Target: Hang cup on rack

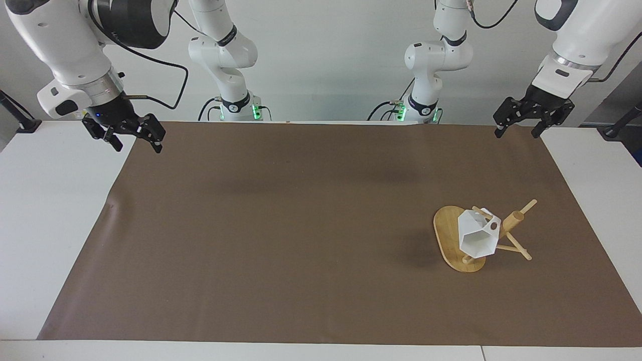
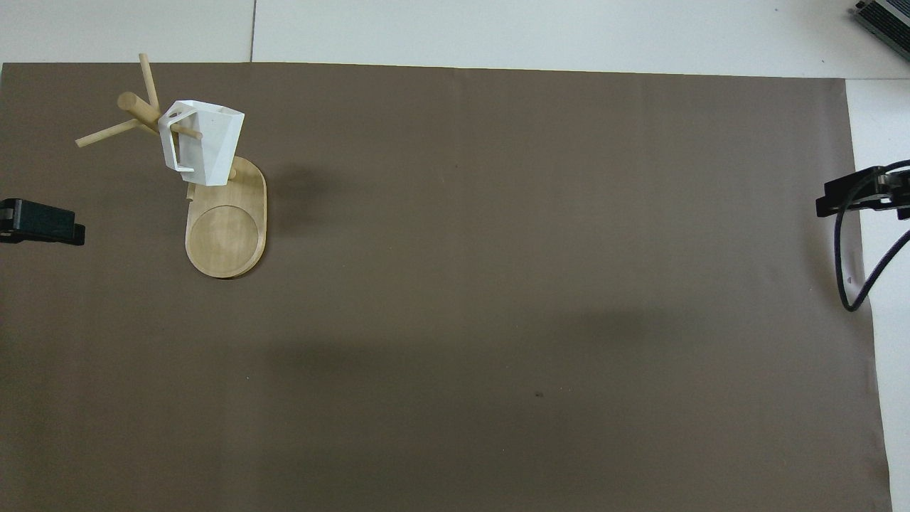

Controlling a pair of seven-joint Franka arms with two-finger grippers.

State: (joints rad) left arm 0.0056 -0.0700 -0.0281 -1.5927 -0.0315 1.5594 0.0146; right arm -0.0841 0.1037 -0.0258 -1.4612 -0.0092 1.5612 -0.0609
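On the rack (image 1: pixel 454 240), cup (image 1: pixel 476 235) hides one peg; both hands (image 1: pixel 516 128) (image 1: pixel 133 140) wide, empty

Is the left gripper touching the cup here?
Apart. The facing view shows the left gripper open, up over the mat's edge by the robots, with bare mat between it and the cup hanging on the rack.

Overhead view cuts off both claws: left claw (image 2: pixel 43 224) shows one dark finger at frame edge, right claw (image 2: pixel 853 198) only a tip plus cable. Cup (image 1: pixel 477 235) covers part of the rack (image 1: pixel 449 235) post and the peg through its handle. Arm tops cropped in facing view.
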